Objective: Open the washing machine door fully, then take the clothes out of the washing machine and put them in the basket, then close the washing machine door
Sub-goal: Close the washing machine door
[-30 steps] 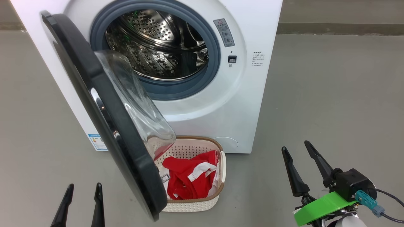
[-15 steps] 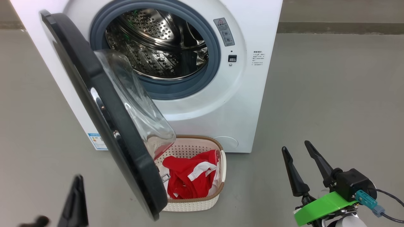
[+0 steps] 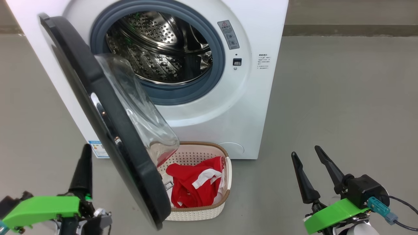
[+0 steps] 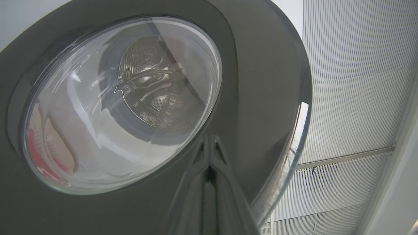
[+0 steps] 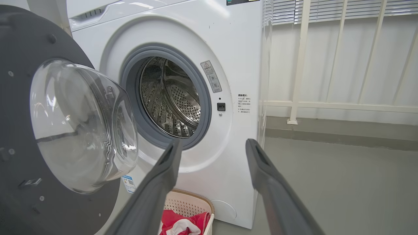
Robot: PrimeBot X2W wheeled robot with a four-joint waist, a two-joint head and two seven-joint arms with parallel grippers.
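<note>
The white washing machine (image 3: pixel 209 124) stands with its steel drum (image 3: pixel 156 49) showing no clothes inside. The washing machine door (image 3: pixel 88 94), black-rimmed with a glass bowl, is swung out toward me on the left. Below it the cream basket (image 3: pixel 196 213) holds the red and white clothes (image 3: pixel 189 186). My left gripper (image 3: pixel 87 150) is shut on nothing, just left of the door's outer face. In the left wrist view its gripper (image 4: pixel 209 140) points up at the door (image 4: pixel 261 81). My right gripper (image 3: pixel 305 150) is open and empty, right of the basket. The right wrist view has that gripper (image 5: pixel 214 143) facing the washing machine (image 5: pixel 235 49), basket (image 5: pixel 196 202) and clothes (image 5: pixel 176 220).
Grey floor (image 3: pixel 343 98) stretches to the right of the machine. A low ledge (image 3: pixel 352 31) runs along the back wall. A white railing (image 5: pixel 300 65) stands behind the machine's right side. The open door overhangs the basket's left half.
My left gripper has shut and risen up beside the door's outer face, its green mount now in the head view. The right gripper has stayed still. The camera shifted slightly.
</note>
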